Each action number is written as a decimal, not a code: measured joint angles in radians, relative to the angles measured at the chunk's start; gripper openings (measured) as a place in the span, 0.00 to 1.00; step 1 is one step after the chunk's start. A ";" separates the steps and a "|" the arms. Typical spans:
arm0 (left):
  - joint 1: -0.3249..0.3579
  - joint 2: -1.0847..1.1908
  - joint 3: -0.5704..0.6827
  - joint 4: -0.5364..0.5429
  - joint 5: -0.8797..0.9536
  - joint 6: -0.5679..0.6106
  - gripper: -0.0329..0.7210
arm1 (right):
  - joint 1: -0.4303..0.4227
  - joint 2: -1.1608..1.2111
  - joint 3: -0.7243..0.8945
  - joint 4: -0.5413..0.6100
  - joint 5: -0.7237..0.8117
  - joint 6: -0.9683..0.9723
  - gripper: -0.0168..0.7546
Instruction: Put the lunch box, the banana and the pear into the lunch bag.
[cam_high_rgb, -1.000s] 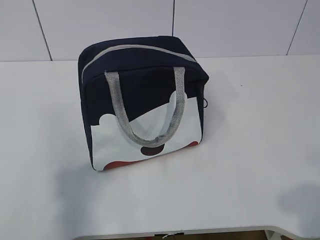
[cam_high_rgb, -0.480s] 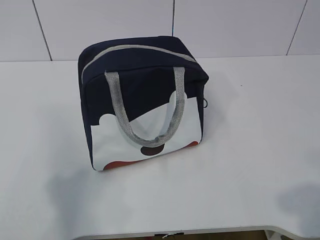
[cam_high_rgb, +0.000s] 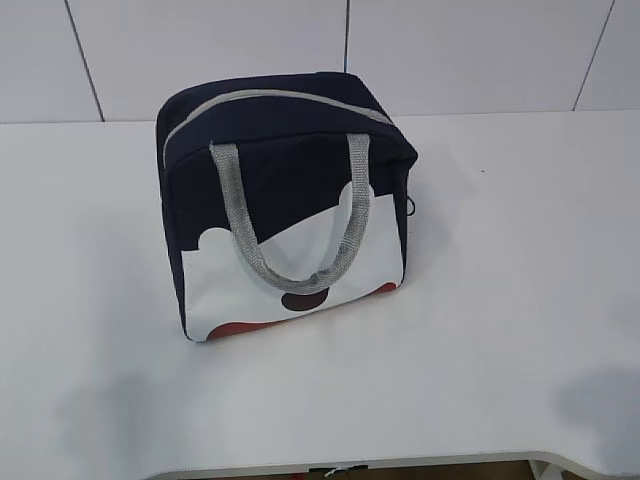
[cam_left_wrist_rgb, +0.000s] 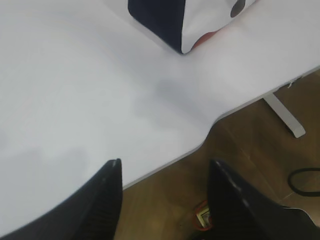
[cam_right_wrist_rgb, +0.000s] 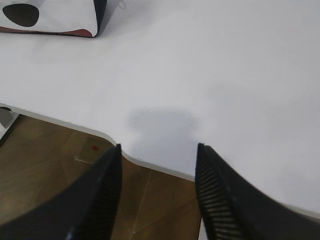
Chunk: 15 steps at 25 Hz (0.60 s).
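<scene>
Here, on my exterior view, the lunch bag (cam_high_rgb: 285, 205) stands upright on the white tabletop (cam_high_rgb: 500, 300), slightly left of centre, its white, red and black printed side facing me and one grey handle (cam_high_rgb: 290, 215) draped down over that side. The grey zipper (cam_high_rgb: 270, 98) along the top looks closed. I see no lunch box, banana or pear anywhere on the tabletop in any view, so I judge they are either already zipped inside the bag or out of sight; I cannot tell which. If they are inside, the task looks finished. Neither arm appears in the exterior view. In the left wrist view, my left hand (cam_left_wrist_rgb: 165, 195) hangs released and empty over the near edge of the tabletop, with the wooden floor (cam_left_wrist_rgb: 260, 145) below and only a corner of the bag at the top of the picture. In the right wrist view, my right hand (cam_right_wrist_rgb: 157, 185) is likewise released and empty above the tabletop edge, well apart from the bag.
</scene>
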 joint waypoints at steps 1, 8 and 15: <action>0.000 -0.004 0.000 0.001 0.012 0.000 0.57 | 0.000 0.000 0.000 0.000 -0.001 0.000 0.55; 0.000 -0.021 0.011 0.008 0.012 -0.004 0.56 | 0.000 0.000 0.000 0.000 -0.002 0.000 0.55; 0.000 -0.021 0.011 0.011 0.012 -0.005 0.56 | 0.000 0.000 0.000 0.000 -0.002 0.000 0.55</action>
